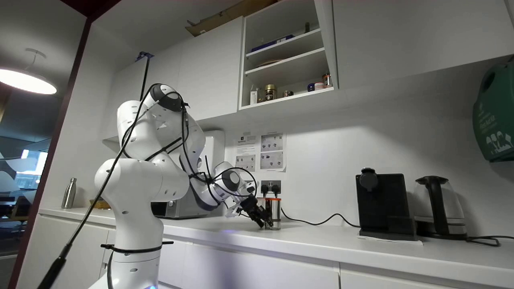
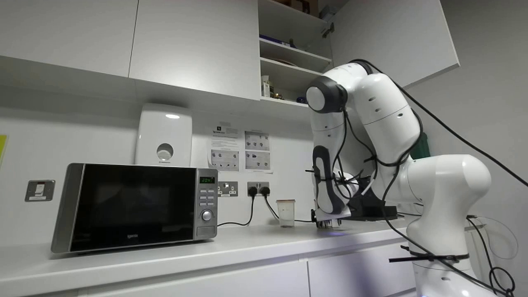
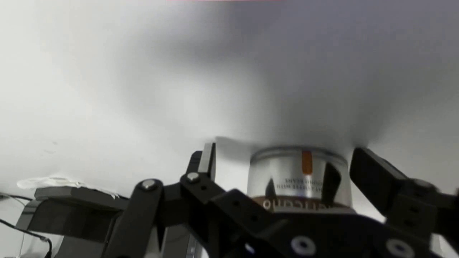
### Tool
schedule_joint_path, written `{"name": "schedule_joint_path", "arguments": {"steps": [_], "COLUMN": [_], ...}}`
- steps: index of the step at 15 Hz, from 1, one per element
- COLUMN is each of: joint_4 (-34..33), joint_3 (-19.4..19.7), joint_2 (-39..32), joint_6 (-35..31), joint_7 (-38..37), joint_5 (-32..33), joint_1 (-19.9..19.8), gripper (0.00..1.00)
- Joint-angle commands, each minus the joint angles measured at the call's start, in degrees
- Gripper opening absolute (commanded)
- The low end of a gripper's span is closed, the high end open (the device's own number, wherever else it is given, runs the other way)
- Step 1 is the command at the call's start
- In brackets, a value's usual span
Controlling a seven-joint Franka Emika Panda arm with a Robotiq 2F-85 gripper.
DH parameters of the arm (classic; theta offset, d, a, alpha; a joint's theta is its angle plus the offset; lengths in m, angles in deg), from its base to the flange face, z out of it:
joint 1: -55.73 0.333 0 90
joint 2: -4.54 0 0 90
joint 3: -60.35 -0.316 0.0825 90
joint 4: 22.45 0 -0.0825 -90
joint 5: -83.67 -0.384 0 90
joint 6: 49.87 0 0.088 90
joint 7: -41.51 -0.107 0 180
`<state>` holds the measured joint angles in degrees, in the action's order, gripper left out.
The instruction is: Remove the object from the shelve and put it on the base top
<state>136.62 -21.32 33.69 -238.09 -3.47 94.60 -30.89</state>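
A silver tin with a brown band reading "americano" stands on the white base top. It also shows in the wrist view, between my fingers. My gripper is open around the tin, tilted down close to the countertop. A gap shows between the tin and the left finger; the right finger is near its side. In an exterior view my gripper largely hides the tin. The open shelve is above, with jars and small bottles on its lowest level. It also shows in an exterior view.
A clear plastic pot stands near the wall by the tin. A microwave, a black coffee machine and a kettle stand on the countertop. A cabinet door hangs open. A cable runs along the wall.
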Motion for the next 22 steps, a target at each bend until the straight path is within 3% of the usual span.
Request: {"name": "schedule_joint_path", "arguments": {"steps": [1,3,7,13,16,21,22], "joint_4": [-0.09,-0.23,-0.22,-1.46,-3.14,-7.08,-4.74], "joint_3": [3.55,6.72,16.47,37.21,49.18,65.27,64.83], "joint_2": [-6.40,-8.27,-8.97,-5.17,-2.04,-1.73,-2.04], "joint_6": [7.08,9.80,13.95,24.61,36.87,60.71,54.15], "joint_7": [2.44,3.78,6.81,15.82,18.47,19.76,15.46], "joint_5": [2.67,2.79,0.82,-9.34,-11.20,-7.07,-5.23], "joint_1": [2.86,5.77,15.93,41.35,54.97,68.72,69.32], "gripper": [1.00,1.00,1.00,1.00,1.00,1.00,1.00]}}
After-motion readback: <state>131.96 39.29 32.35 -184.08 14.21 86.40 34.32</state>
